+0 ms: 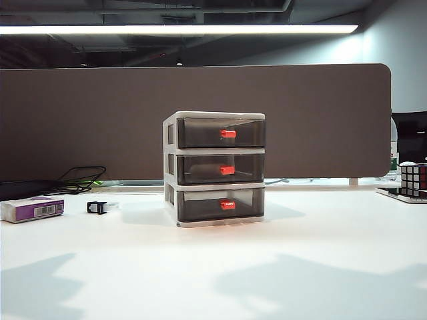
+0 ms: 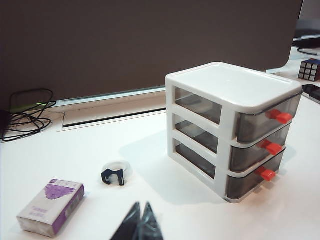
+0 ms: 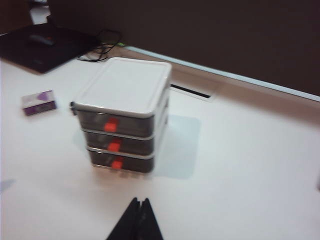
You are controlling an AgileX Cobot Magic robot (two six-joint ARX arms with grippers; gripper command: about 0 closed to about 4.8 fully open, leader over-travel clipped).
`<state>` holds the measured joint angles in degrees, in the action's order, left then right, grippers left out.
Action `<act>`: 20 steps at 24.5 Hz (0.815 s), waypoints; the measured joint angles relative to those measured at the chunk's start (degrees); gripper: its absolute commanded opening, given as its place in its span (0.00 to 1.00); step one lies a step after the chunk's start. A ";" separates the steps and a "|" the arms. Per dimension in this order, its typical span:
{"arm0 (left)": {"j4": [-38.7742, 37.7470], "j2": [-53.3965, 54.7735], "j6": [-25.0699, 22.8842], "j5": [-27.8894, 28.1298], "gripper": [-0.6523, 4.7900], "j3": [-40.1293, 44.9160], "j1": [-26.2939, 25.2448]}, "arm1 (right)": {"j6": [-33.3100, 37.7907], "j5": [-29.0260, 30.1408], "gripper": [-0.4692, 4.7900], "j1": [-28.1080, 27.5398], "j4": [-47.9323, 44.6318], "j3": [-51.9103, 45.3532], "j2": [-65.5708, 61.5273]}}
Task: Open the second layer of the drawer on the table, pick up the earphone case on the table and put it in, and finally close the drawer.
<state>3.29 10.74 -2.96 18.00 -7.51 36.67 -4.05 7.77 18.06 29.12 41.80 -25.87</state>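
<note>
Shows the drawer (image 1: 171, 167) mid-table (image 1: 333, 267), second layer (image 1: 200, 170) flush shut, no earphone case in sight, presumably stowed; sets left gripper (image 2: 140, 220) at its 8 o'clock, right gripper (image 3: 136, 217) at 5 o'clock, jaws pressed together, empty; calls only for retreat.

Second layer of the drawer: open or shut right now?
Shut. The second layer sits flush with the trays above and below in the drawer; its red handle lines up with theirs.

The white-framed drawer (image 1: 214, 169) stands upright mid-table (image 1: 320, 267), all 3 smoky-grey trays shut, including the second layer (image 1: 220, 169).
</note>
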 measured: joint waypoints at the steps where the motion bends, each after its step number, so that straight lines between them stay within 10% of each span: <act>1: 1.62 0.00 -0.22 0.11 0.11 1.31 0.00 | 0.33 -2.27 0.09 0.00 -0.35 -0.77 0.61; 6: 2.32 -0.96 -2.08 3.69 0.11 2.03 -0.04 | 3.39 -17.22 0.09 -0.07 -0.20 -4.11 7.26; 20: -0.94 -10.69 -5.09 4.66 0.11 4.50 0.00 | 8.09 -25.59 0.09 0.02 -9.16 -16.70 25.49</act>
<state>2.35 0.05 -8.05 22.65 -3.01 36.67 4.03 -17.82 18.09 19.97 25.10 -0.38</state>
